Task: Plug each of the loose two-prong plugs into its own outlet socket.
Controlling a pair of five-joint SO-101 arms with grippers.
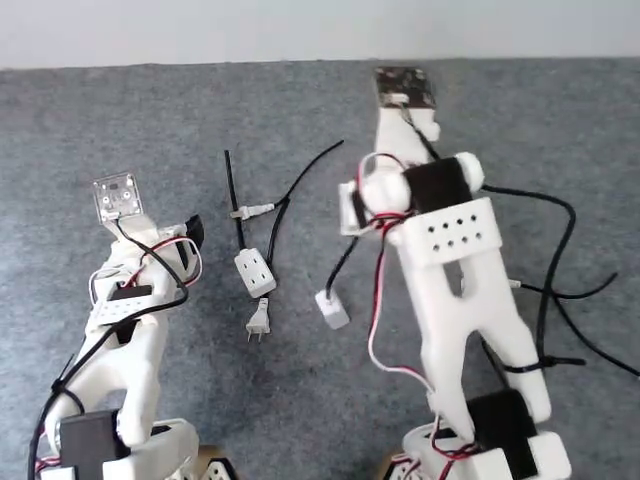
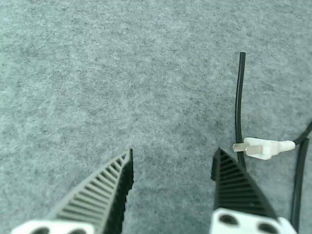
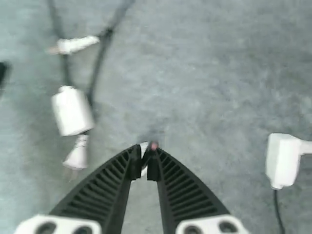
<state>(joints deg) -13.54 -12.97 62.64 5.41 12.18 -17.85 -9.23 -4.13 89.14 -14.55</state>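
A white outlet block (image 1: pixel 255 272) lies mid-table on a black cord, with a white two-prong plug (image 1: pixel 258 322) just below it. A second plug (image 1: pixel 250 211) lies above it, beside a black cable. Another white outlet piece (image 1: pixel 332 308) sits to the right. My left gripper (image 2: pixel 174 152) is open over bare carpet, left of the upper plug (image 2: pixel 263 148). My right gripper (image 3: pixel 147 158) is shut above the carpet. A small pale bit shows at its tips, and I cannot tell what it is. The outlet block (image 3: pixel 72 111) and lower plug (image 3: pixel 75 156) lie off to one side of it.
The grey carpet (image 1: pixel 300 400) covers the table. Black cables (image 1: pixel 560 250) loop on the right of the right arm (image 1: pixel 450 240). A white boxy piece (image 3: pixel 282 158) with a cord lies to the other side of my right gripper. The left arm (image 1: pixel 130 330) stands at the left.
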